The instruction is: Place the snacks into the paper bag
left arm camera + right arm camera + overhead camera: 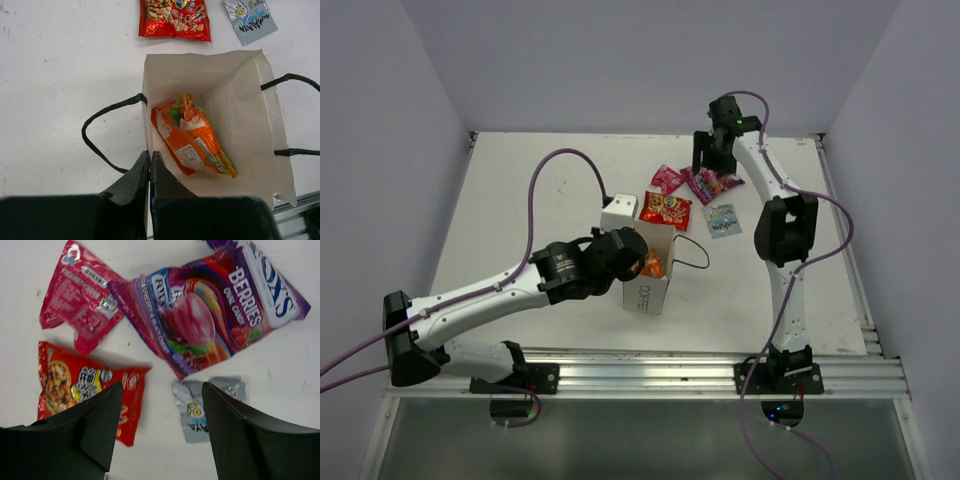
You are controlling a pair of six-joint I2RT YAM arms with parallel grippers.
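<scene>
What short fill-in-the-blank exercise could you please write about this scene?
1. The packet inside the paper bag is coloured ___.
2. The gripper pinching the bag's rim belongs to the ___ arm.
3. The right gripper has its jaws ___.
4. The large pink packet reads FOX'S ___.
Missing words: orange; left; open; BERRIES.

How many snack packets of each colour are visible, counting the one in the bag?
Orange packet, inside the paper bag: 1
Red packet: 1
Magenta packet: 1
Purple berries packet: 1
Silver-blue packet: 1
Total: 5
</scene>
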